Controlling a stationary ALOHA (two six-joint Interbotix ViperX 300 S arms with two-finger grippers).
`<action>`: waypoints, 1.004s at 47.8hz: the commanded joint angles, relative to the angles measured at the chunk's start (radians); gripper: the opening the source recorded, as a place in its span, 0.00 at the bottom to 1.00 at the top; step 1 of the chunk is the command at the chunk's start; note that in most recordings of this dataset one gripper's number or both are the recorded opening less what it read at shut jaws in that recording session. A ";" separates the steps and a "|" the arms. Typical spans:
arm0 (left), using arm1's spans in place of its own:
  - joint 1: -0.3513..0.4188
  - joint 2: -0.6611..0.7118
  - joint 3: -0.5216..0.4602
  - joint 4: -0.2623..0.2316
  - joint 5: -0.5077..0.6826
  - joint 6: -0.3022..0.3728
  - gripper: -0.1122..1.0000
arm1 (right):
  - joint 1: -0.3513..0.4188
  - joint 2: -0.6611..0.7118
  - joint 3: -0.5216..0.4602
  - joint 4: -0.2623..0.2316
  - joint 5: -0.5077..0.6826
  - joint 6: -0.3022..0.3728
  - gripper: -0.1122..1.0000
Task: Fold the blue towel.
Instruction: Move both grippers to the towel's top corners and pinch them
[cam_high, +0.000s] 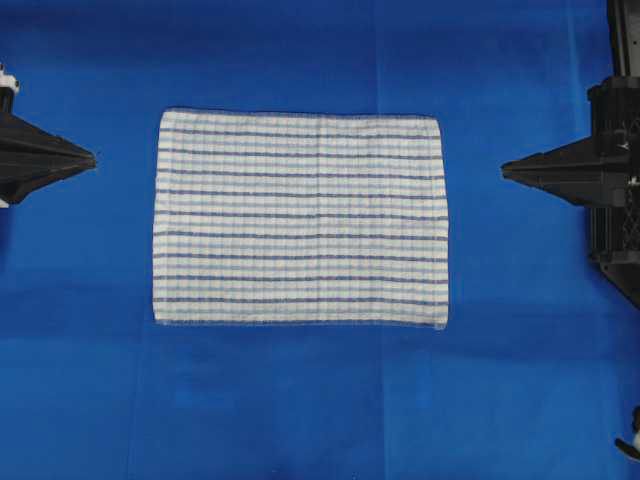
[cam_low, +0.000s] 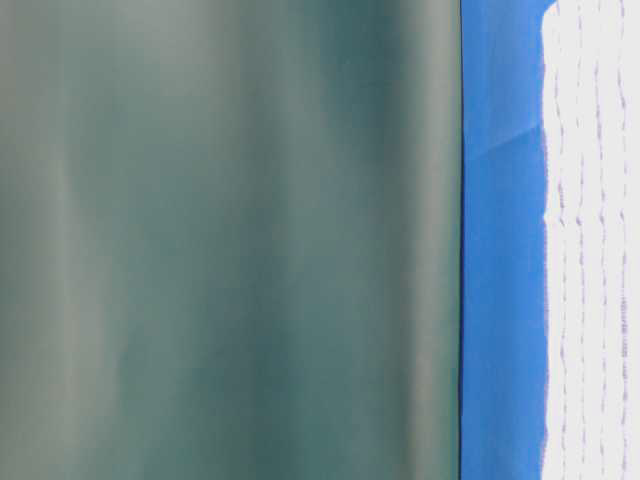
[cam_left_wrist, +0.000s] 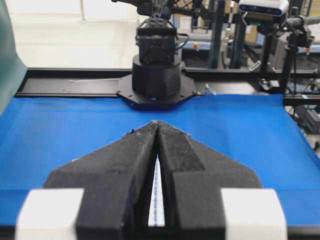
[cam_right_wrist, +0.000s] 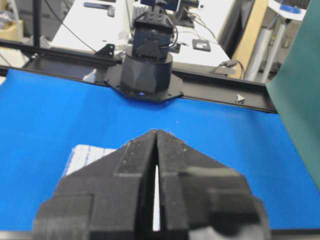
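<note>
we are waiting with left gripper (cam_high: 92, 158) and right gripper (cam_high: 506, 171) pinched together, empty; pinching only one corner of the blue towel (cam_high: 300, 218) risks a skewed fold.

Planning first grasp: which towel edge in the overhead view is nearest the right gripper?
The short edge on the view's right of the blue towel. It faces the shut right gripper; the opposite short edge faces the left gripper.

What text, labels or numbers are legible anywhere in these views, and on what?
No text can be read for certain.
Right arm: a faint pale mark on the black housing above the right gripper, too small to read.
Blue towel: stripes only, no label.
Background clutter in both wrist views: too blurred to read.
</note>
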 joint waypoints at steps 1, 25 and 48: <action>0.009 0.012 -0.021 -0.037 0.009 0.000 0.10 | -0.014 0.021 -0.026 0.006 -0.006 0.006 0.10; 0.178 0.166 0.000 -0.037 0.037 -0.008 0.10 | -0.241 0.265 -0.018 0.164 0.023 0.006 0.14; 0.411 0.523 0.009 -0.037 0.008 -0.008 0.79 | -0.396 0.667 -0.034 0.236 -0.054 0.006 0.75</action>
